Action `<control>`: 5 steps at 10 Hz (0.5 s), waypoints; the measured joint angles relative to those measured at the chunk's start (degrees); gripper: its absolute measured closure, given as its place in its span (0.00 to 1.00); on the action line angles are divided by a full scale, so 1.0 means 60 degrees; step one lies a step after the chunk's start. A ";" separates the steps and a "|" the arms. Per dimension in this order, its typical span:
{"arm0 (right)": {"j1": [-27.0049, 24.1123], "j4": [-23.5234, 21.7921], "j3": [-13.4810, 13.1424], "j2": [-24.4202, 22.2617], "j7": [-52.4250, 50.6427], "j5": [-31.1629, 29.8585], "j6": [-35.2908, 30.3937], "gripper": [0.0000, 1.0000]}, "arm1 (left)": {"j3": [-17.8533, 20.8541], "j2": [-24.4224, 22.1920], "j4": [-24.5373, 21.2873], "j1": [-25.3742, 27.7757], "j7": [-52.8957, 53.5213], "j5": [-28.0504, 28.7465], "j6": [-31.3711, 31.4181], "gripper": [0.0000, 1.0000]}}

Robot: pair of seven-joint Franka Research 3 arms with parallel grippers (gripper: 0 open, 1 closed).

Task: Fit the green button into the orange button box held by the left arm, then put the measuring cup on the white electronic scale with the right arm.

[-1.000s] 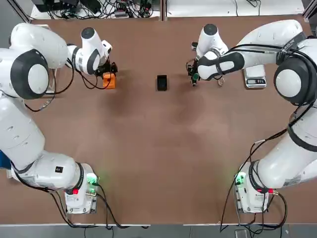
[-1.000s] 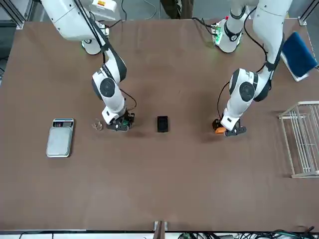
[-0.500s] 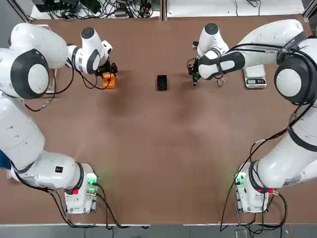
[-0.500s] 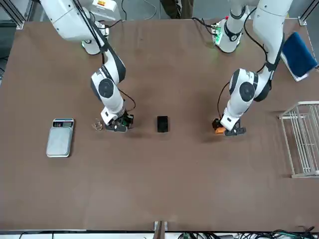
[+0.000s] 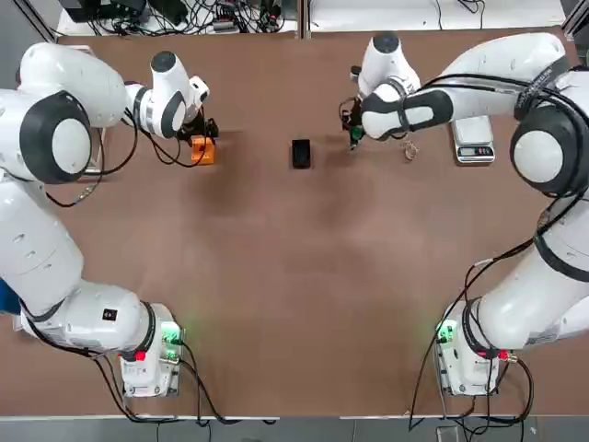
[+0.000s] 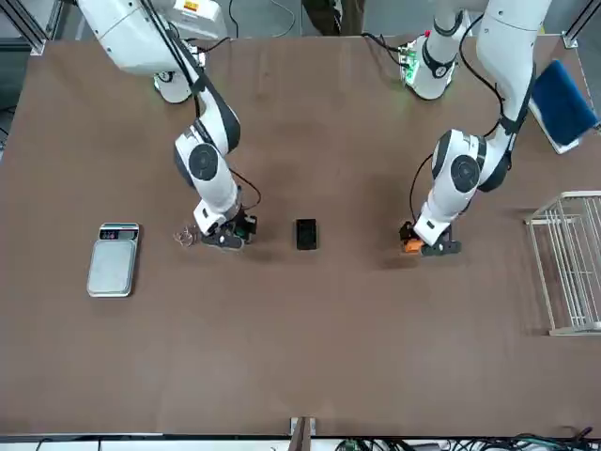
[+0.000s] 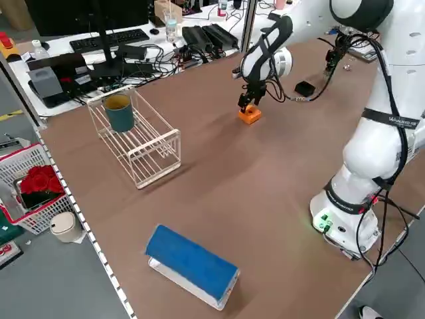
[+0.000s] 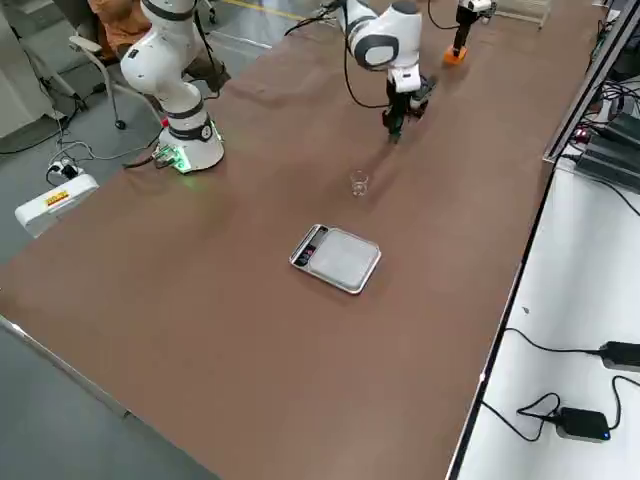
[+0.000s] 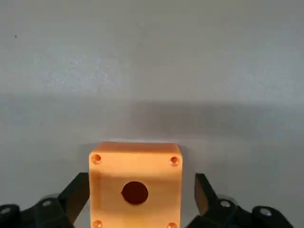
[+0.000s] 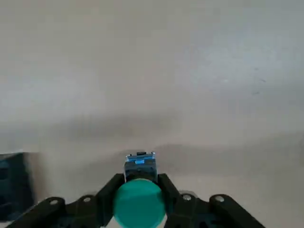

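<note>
Your main risk is the pinch itself — the right gripper (image 10: 138,195) has its jaws closed on the green button (image 10: 138,205) just at the round cap, stem pointing away, and in my judgement a cap held that narrowly could twist or slip on the carry, or meet the hole crooked. The black block (image 5: 301,153) sits at nine o'clock of the button in the top view, directly on the line to the box, so a low carry could clip it.

Farther along that line, again at nine o'clock, the orange button box (image 9: 135,184) rests on the table between the fingers (image 9: 76,195) of the left gripper (image 5: 200,136). Its jaws stand wide with a gap showing on each side, so the box looks bracketed, not clamped — a push from above might shove it.

At three o'clock of the button waits the measuring cup (image 8: 359,183), and beyond it the white electronic scale (image 8: 336,257), its plate bare.
</note>
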 joint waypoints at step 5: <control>0.1901 0.3813 0.0417 0.1906 0.2081 -0.1076 -0.2030 0.63 | 0.0001 0.0005 -0.0036 0.0001 0.0054 0.0001 -0.0029 0.02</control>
